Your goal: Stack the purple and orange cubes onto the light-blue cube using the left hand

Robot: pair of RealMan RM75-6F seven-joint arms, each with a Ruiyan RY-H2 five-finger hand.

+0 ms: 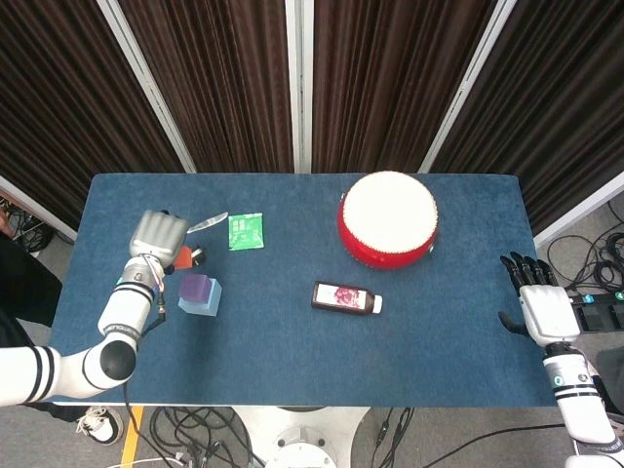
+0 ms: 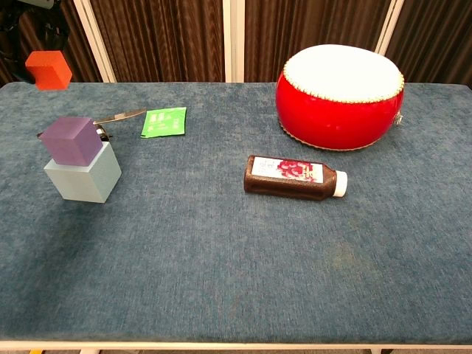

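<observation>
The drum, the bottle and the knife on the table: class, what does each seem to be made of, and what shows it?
Drum: glossy red shell, likely lacquered wood or plastic, with a matte cream head, possibly hide. Bottle: dark clear plastic by its sheen, with a printed paper label and white cap. Knife: bright reflective blade, probably steel.

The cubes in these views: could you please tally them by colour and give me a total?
Purple cube: 1
Light-blue cube: 1
Orange cube: 1
Total: 3
</observation>
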